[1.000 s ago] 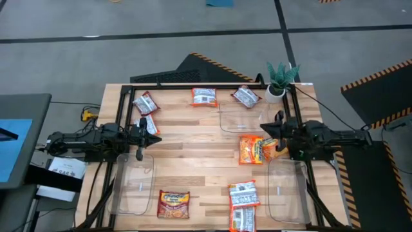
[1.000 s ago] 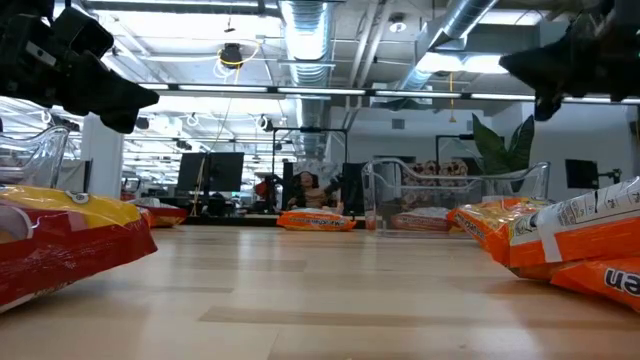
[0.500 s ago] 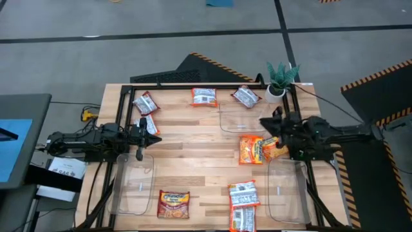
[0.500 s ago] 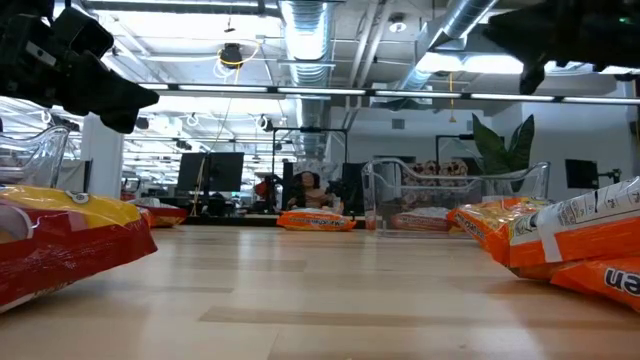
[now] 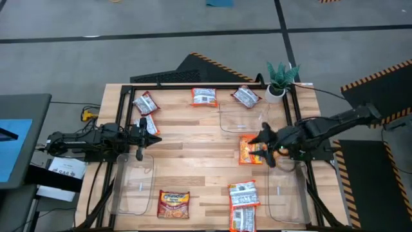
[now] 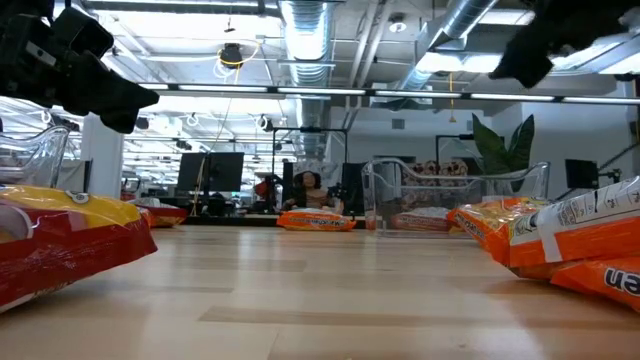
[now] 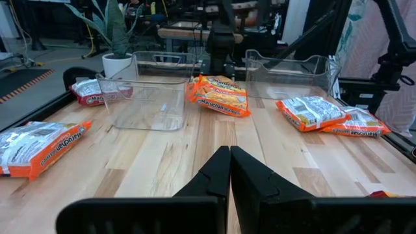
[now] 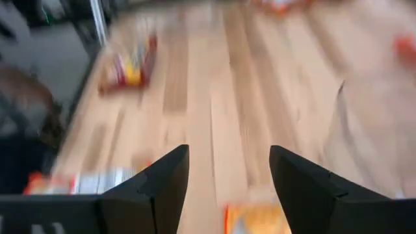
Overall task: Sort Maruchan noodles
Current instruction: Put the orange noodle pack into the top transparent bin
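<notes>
From above I see my right gripper (image 5: 262, 140) spread open and holding nothing, hovering at the right-hand side of the slatted wooden desk (image 5: 193, 154) directly over the orange-yellow flat plastic noodle packet (image 5: 251, 150). The packet's long axis runs from the desk's far edge toward its near edge, across the line of my arm. My left gripper (image 5: 153, 131) waits at the left edge with its fingers pressed together, well apart from that packet, so the right arm is clearly nearer.

At table height, the orange packet (image 6: 500, 228) lies flat near the right side, just in front of a clear plastic bin (image 6: 455, 195); the right arm hangs above it.

Through the left wrist, the closed fingers (image 7: 224, 175) point across the desk at the same orange packet (image 7: 219, 95), far off beside the bin.

Through the right wrist, the wide-apart fingers (image 8: 166, 179) frame bare boards, with the packet's orange edge (image 8: 257, 220) just below them.
</notes>
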